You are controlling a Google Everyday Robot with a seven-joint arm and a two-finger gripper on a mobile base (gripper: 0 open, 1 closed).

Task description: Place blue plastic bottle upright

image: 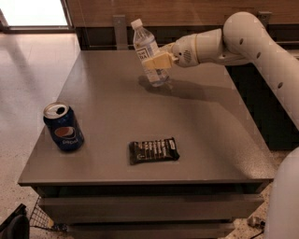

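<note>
Far across the table (210,140), gripper (158,60) clamped mid-body on blue plastic bottle (145,44); cap above, base below, tilted slightly, for standing.

Dim indoors; window (35,11) glare top-L; soft shadow on table (112,112), far side, under jaws gripping blue plastic bottle (145,44).

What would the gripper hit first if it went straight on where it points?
The gripper, shut on the blue plastic bottle, points left; beyond it the way over the table seems free.
</note>
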